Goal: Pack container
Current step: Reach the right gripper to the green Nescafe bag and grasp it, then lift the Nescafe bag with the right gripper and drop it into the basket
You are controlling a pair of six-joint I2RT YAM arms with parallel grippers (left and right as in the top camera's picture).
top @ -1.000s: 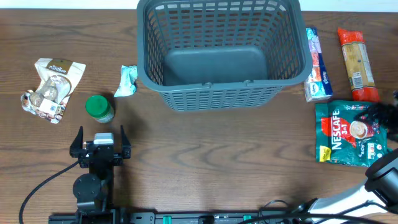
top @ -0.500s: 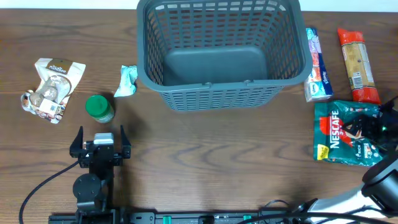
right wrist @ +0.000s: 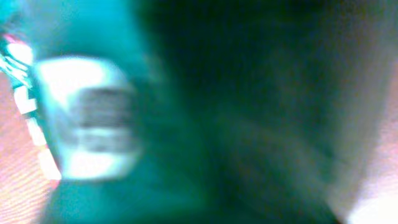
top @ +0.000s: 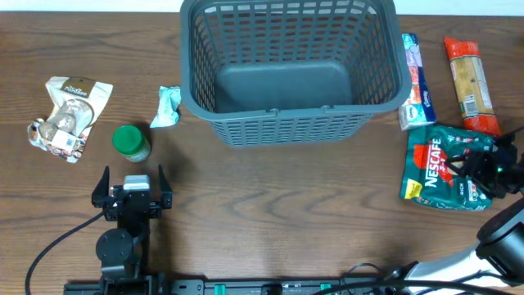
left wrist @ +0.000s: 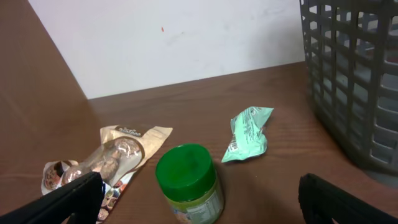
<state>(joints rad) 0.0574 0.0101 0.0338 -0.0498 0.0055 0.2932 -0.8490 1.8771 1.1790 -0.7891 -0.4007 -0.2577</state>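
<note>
I am resting my right claw [top: 485, 166] on the pouch [top: 430, 168] at frame right, cannot tell if it grips, and am seeking a firm pinch before lifting.

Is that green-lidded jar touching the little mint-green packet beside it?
Apart. The left wrist view shows bare table between the jar and the packet.

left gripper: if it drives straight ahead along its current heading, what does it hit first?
Most likely the green-lidded jar, which sits almost centred ahead of the open left gripper. Whether the gripper is low enough to touch it is unclear.
</note>
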